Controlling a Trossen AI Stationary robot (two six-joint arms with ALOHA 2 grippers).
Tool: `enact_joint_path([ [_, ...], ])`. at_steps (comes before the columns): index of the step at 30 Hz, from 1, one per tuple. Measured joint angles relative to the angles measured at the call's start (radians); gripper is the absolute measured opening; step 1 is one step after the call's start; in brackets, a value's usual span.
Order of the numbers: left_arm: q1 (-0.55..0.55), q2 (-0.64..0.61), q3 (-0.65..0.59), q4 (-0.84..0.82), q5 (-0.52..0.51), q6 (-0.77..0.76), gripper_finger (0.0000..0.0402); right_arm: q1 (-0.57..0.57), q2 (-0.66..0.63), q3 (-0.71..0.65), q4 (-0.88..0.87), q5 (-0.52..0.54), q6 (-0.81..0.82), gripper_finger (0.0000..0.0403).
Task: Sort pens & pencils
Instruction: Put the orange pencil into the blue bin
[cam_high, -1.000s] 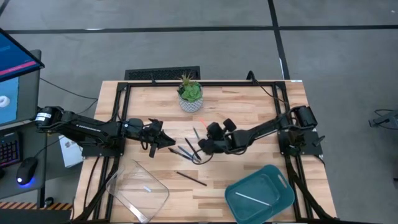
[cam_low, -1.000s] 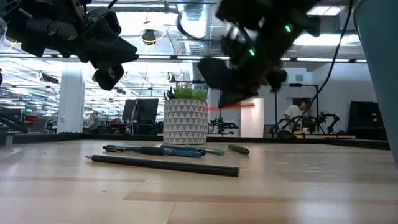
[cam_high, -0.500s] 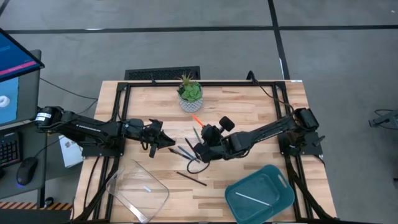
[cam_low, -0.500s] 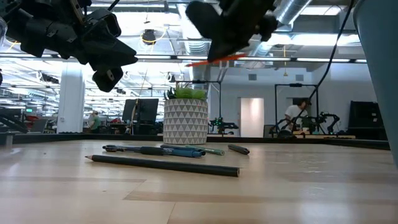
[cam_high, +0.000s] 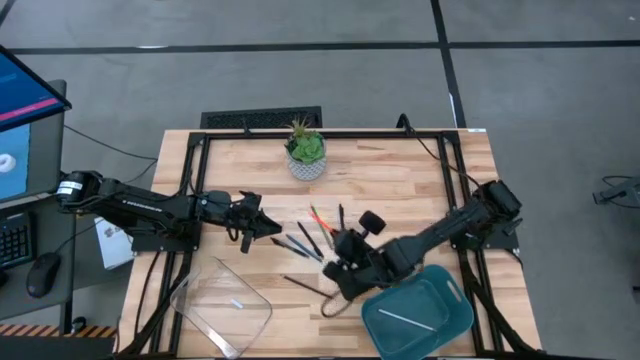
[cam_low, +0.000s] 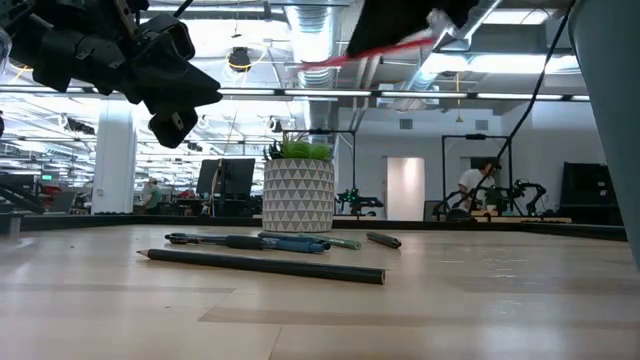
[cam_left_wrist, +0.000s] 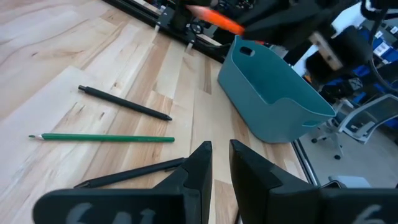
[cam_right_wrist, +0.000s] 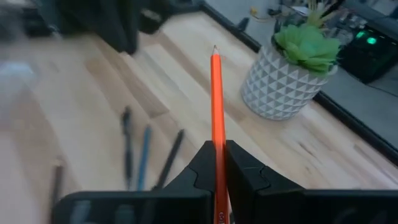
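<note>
Writing first: nothing readable on anything I can see, no brand on the pencil or the bins.

My right gripper (cam_right_wrist: 218, 163) is clamped on the thin orange-red pencil (cam_right_wrist: 216, 99), which sticks straight out past my fingertips toward the white faceted pot with a green succulent (cam_right_wrist: 290, 78). In the overhead view that gripper (cam_high: 338, 268) sits just beside the teal plastic bin (cam_high: 420, 314), which has one white stick (cam_high: 404, 318) lying inside.

Compared to a second ago, I've swung the right arm back from the middle of the wooden table (cam_high: 400, 180) toward the teal bin, carrying the pencil with me; from the table-level camera the pencil went from near the pot's height to high up at the top edge.

Beyond my right gripper, toward the pot, the loose pile of dark and blue-grey pens (cam_high: 300, 240) hasn't budged, and one long black pencil (cam_high: 306, 286) lies right beside me.

My left gripper (cam_high: 268, 226) hasn't moved, hovering next to the pile with its fingers nearly together and nothing between them. Clear plastic tray (cam_high: 222, 303) sits near it, a small pale piece inside.
</note>
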Motion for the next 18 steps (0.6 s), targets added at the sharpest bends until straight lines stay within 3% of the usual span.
enact_joint_path([
  [5, 0.0, 0.0, 0.0, 0.001, -0.004, 0.001, 0.0046, 0.091, -0.066, 0.002, -0.071, 0.07, 0.067, 0.0043],
  [18, 0.0, 0.0, 0.0, 0.011, -0.054, 0.007, 0.0046, 0.315, -0.184, 0.001, -0.231, 0.075, 0.143, 0.0043],
])
